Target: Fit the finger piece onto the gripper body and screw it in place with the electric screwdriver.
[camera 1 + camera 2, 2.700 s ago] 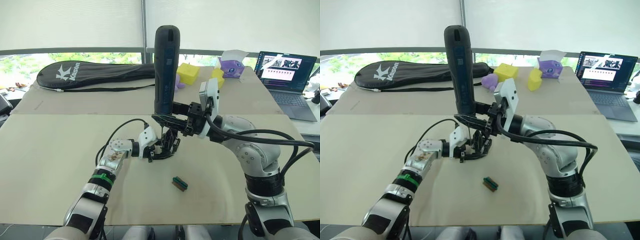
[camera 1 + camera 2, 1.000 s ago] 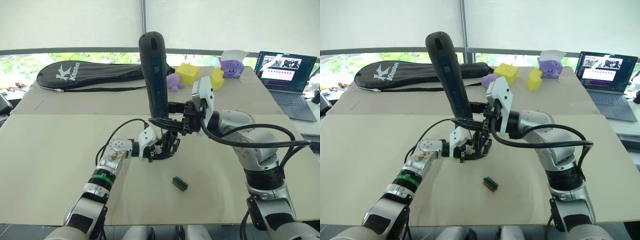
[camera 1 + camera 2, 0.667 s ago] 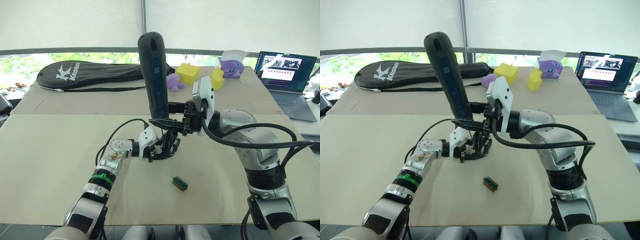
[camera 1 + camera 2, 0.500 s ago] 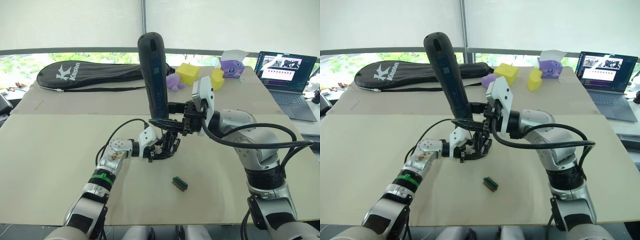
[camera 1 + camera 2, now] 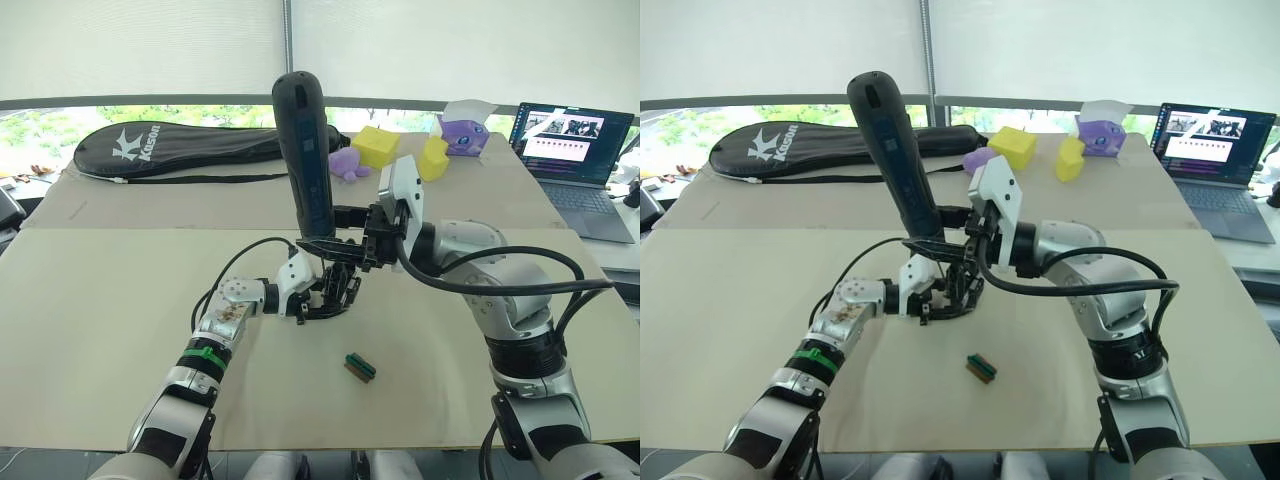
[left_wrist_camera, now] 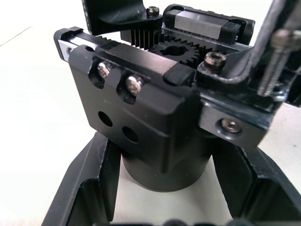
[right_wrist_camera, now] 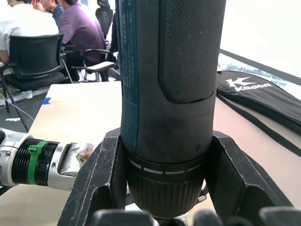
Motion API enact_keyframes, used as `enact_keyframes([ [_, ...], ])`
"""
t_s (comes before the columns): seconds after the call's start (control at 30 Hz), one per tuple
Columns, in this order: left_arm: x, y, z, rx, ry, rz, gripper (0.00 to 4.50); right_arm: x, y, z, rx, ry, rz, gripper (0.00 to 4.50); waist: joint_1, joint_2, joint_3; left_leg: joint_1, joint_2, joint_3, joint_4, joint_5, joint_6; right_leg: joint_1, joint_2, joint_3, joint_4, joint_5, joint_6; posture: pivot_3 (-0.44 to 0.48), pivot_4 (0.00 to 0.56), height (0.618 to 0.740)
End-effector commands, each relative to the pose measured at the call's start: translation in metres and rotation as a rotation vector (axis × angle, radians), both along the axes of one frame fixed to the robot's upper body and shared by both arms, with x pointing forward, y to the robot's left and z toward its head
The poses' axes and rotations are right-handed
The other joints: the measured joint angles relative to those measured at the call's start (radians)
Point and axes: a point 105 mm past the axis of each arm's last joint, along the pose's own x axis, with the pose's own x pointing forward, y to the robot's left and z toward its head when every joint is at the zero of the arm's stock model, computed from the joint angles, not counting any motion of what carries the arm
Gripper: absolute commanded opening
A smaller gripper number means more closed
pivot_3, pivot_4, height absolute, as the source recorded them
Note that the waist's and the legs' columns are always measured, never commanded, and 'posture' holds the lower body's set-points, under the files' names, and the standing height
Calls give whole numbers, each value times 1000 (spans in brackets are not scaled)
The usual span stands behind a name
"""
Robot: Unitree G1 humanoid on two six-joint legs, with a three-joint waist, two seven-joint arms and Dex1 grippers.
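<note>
Black anodised metal and hard plastic make up the gripper body [image 5: 333,290], which stands on the pale counter [image 5: 100,330] near frame centre. The left gripper [image 6: 160,188] has its fingers clamped on the stubby cylindrical base of that body, one finger on each side. In the left wrist view the body shows an exposed gear, toothed racks, socket screws and two empty screw holes in its front face. Judgement: it is rigid and fairly dense for its size. The round base is the sound place to hold it, since the racks and gear above are the parts likeliest to bind or be marked. A round base may turn in the grip under driving torque.

The finger piece cannot be told apart from the body's own parts in these views.

Above that, at centre frame, the electric screwdriver [image 5: 304,150] stands nearly upright, leaning slightly toward the upper left. Its thin metal bit [image 6: 276,56] reaches down beside the body's top. The right gripper [image 7: 162,183] has its fingers closed around the lower collar of the tool. Judgement: the long barrel above makes it top-heavy, though the textured shell should resist slipping.

A small green-and-brown block [image 5: 360,367] lies loose on the counter, lower centre.
</note>
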Motion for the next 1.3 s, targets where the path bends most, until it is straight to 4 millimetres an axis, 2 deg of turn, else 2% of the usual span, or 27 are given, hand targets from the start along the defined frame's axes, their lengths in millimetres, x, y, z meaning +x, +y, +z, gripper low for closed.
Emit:
enact_keyframes([
  [0.03, 2, -3, 12, -18, -45, -10, 2291, -6, 1, 17, 35, -84, 17, 1918, 0, 0, 0, 0, 0, 0, 0, 0, 0, 0, 0, 0, 0, 0, 0, 0, 150, 740],
  [0.43, 3, -3, 12, -17, -46, -10, 2291, -11, 0, 25, 30, -95, 31, 1918, 0, 0, 0, 0, 0, 0, 0, 0, 0, 0, 0, 0, 0, 0, 0, 0, 150, 740],
  [1.3, 2, -2, 12, -16, -52, -9, 2291, -12, 1, 19, 25, -80, 40, 1918, 0, 0, 0, 0, 0, 0, 0, 0, 0, 0, 0, 0, 0, 0, 0, 0, 150, 740],
])
